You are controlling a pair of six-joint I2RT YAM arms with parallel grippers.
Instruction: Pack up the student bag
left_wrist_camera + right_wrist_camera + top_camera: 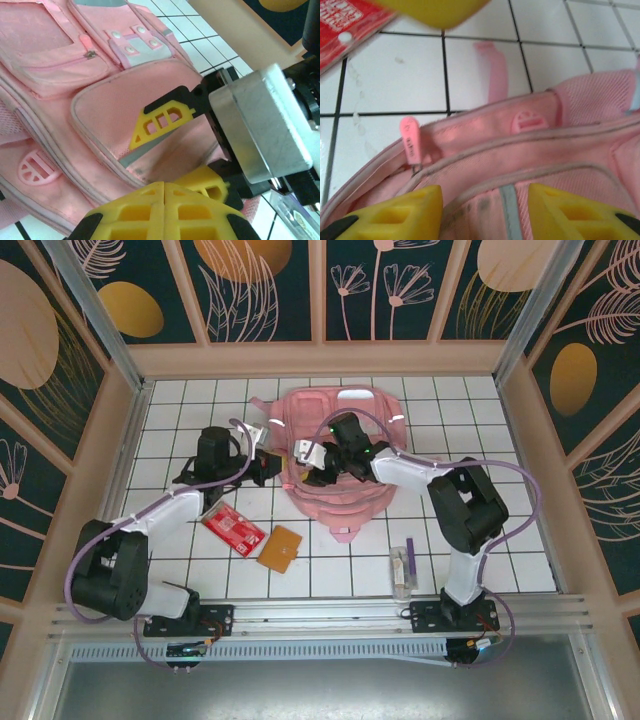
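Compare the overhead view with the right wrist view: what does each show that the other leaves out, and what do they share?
Overhead: the left arm, the right arm, the whole outline of the pink bag, a brown pouch and a slim clear pack. Right wrist: close up, the bag's pink zip pull and the right gripper, its yellow fingers apart over the fabric. Shared: the bag and the red packet.

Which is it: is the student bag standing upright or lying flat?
Lying flat: the student bag rests on the tiled table, pockets and reflective strips facing upward.
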